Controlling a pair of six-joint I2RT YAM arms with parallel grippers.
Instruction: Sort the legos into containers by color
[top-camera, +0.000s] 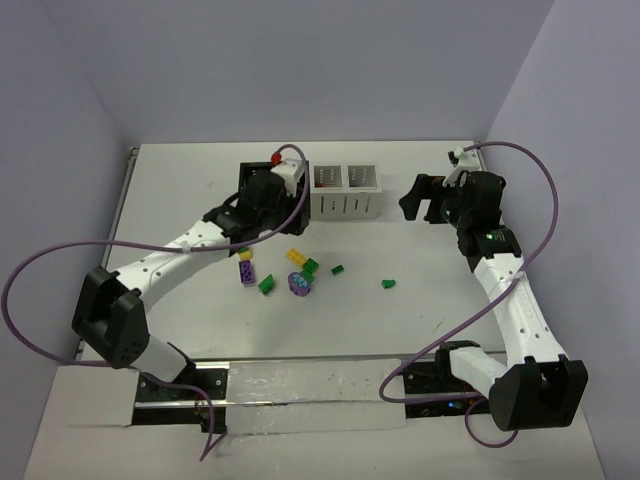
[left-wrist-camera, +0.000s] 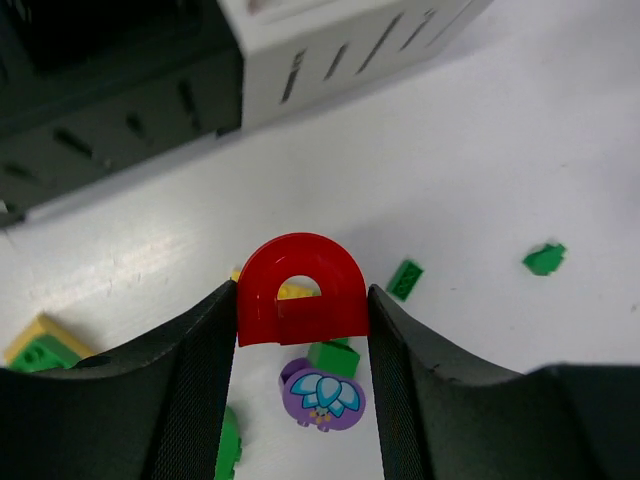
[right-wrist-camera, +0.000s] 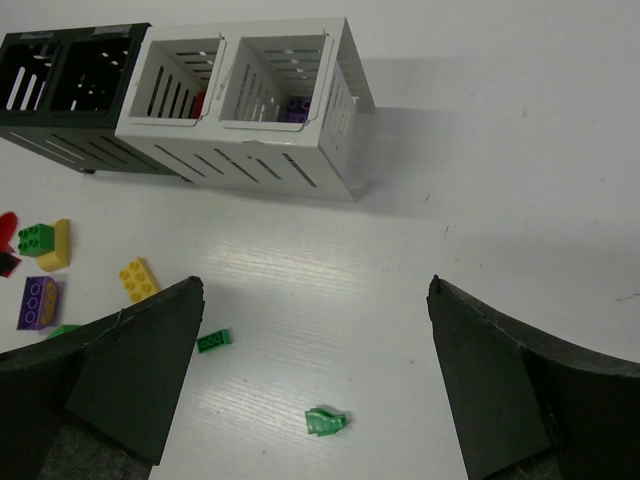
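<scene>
My left gripper is shut on a red arch brick and holds it above the loose legos, close in front of the black bins. In the top view the left gripper is mostly hidden under its wrist. Below it lie a purple flower piece and a green brick. My right gripper is open and empty over bare table, a small green piece below it. The white bins hold a red piece and a purple piece. The right gripper is right of the bins.
Loose legos lie in front of the bins: a purple brick, a yellow brick, green pieces and a lone green one. The left arm covers most of the black bins.
</scene>
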